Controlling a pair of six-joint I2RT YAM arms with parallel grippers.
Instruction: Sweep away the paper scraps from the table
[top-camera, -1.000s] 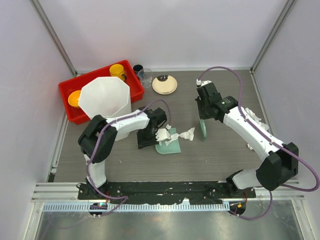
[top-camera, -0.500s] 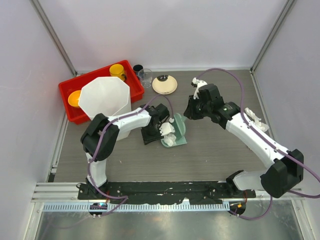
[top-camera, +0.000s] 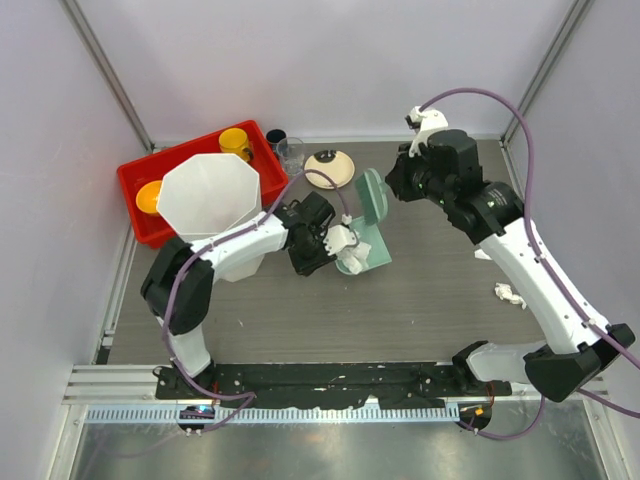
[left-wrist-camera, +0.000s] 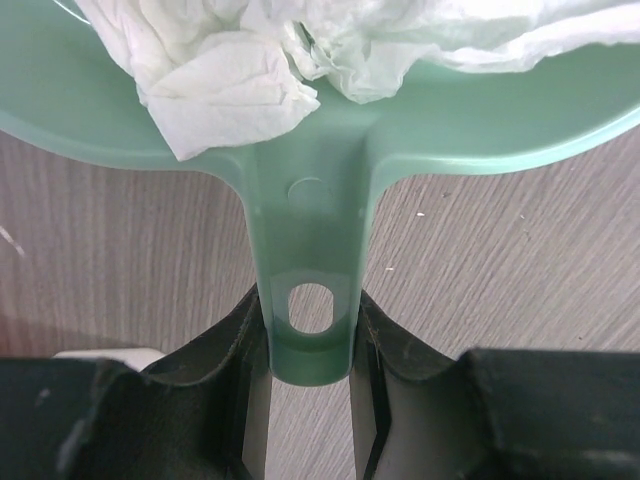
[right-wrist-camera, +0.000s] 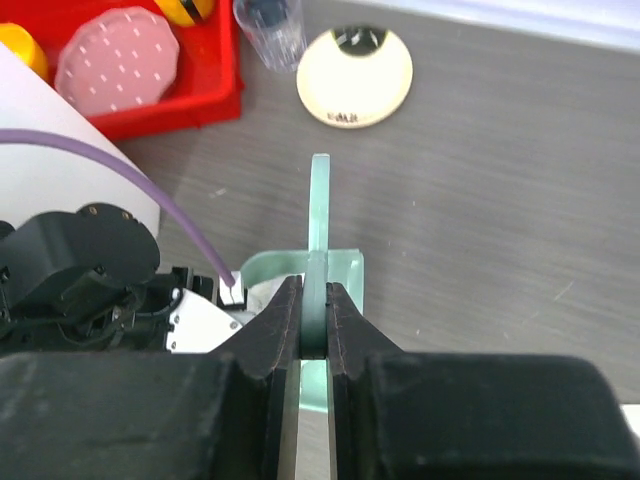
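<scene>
My left gripper (top-camera: 327, 246) is shut on the handle of a green dustpan (top-camera: 362, 252). In the left wrist view that handle (left-wrist-camera: 310, 300) sits between the fingers (left-wrist-camera: 240, 340), and crumpled white paper scraps (left-wrist-camera: 230, 80) lie in the pan, held just above the table (left-wrist-camera: 520, 260). My right gripper (right-wrist-camera: 315, 318) is shut on a thin green hand sweeper (right-wrist-camera: 319, 215), held edge-on above the dustpan (right-wrist-camera: 340, 268). From above, the sweeper (top-camera: 374, 194) hangs by the right gripper (top-camera: 393, 186). More paper scraps (top-camera: 507, 294) lie on the table at the right.
A tall white octagonal bin (top-camera: 208, 195) stands left of the dustpan, in front of a red tray (top-camera: 135, 188) with yellow cups (top-camera: 235, 141). A cream plate (top-camera: 329, 168) and a clear cup (top-camera: 292, 153) sit at the back. Pale walls frame the table.
The left gripper has lifted the dustpan with the scraps and moved it right and back. The right arm has raised the sweeper off the table and swung it back over the pan.
</scene>
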